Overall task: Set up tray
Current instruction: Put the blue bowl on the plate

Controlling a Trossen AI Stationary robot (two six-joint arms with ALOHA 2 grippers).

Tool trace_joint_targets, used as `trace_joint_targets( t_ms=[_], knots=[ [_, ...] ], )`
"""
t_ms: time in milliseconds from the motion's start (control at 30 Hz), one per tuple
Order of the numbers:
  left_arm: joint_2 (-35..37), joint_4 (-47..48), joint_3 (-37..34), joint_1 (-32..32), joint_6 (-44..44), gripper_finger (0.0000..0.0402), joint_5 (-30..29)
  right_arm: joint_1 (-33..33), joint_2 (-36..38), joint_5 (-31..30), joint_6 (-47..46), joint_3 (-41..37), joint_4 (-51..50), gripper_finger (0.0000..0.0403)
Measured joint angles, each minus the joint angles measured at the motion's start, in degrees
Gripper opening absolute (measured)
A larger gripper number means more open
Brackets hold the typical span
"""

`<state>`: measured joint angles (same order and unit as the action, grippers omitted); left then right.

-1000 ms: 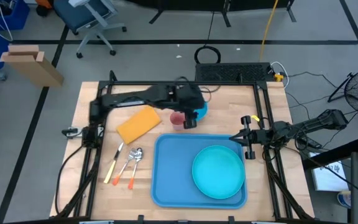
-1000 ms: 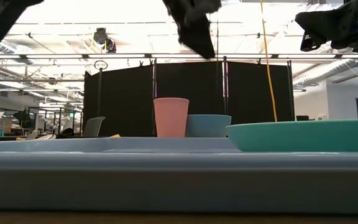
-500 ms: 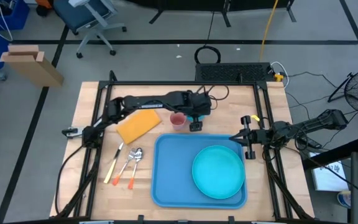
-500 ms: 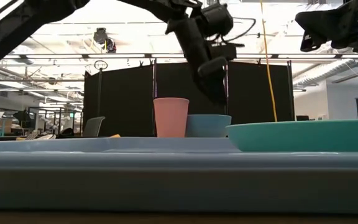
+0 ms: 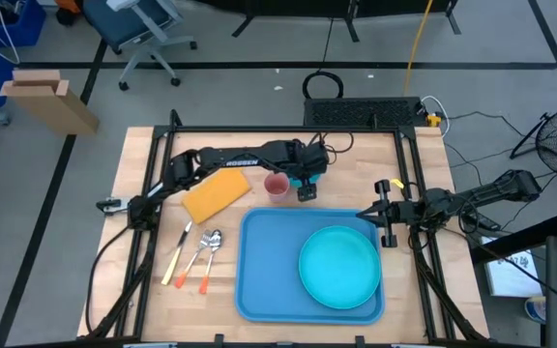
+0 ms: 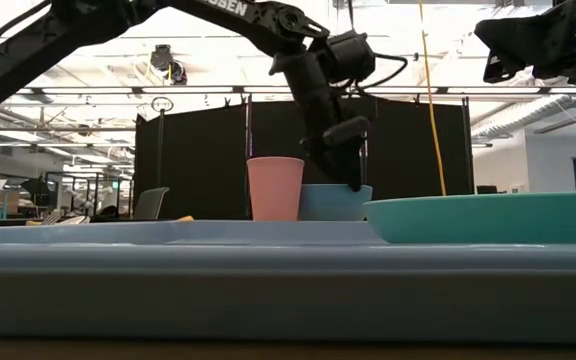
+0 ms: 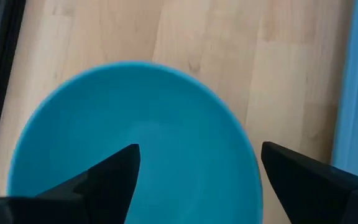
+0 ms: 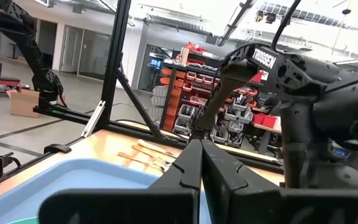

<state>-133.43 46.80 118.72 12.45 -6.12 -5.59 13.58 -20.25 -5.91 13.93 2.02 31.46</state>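
- Wooden surface [image 5: 148, 290] inside a black frame, grey floor around it, an office chair [image 5: 138, 24] beyond.
- Tray [image 5: 264, 266] lies flat at the near middle, carrying a turquoise plate [image 5: 339, 266] on its right half.
- Left pincer [image 5: 306, 189] hangs over a blue bowl [image 7: 135, 143] just behind the tray, its fingers [image 7: 114, 171] spread wide to either side of the bowl's rim.
- Pink cup [image 5: 277, 187] stands beside the bowl.
- Yellow sponge [image 5: 216, 192] and cutlery [image 5: 196, 256] lie left of the tray.
- Right pincer [image 5: 387, 214] waits at the tray's right rear corner, fingers pressed together, empty.

Plate [image 5: 339, 267] on tray [image 5: 264, 271]; cup [image 5: 277, 187], bowl [image 7: 129, 143] behind tray; cutlery [image 5: 196, 256] left.
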Motion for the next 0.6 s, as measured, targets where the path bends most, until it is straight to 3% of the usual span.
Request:
trace_joint_targets(
  t_ms=[433, 600],
  knots=[
    [-3.78, -0.50, -0.02, -0.13, 0.07, 0.0308, 1.16, 0.00, 0.00, 0.00, 0.04, -0.02, 0.11, 0.0000],
    [-3.89, -1.81, -0.02, -0.11, -0.63, 0.0249, 1.56, 0.00, -0.01, -0.01, 0.06, -0.02, 0.10, 0.0000]
  ],
)
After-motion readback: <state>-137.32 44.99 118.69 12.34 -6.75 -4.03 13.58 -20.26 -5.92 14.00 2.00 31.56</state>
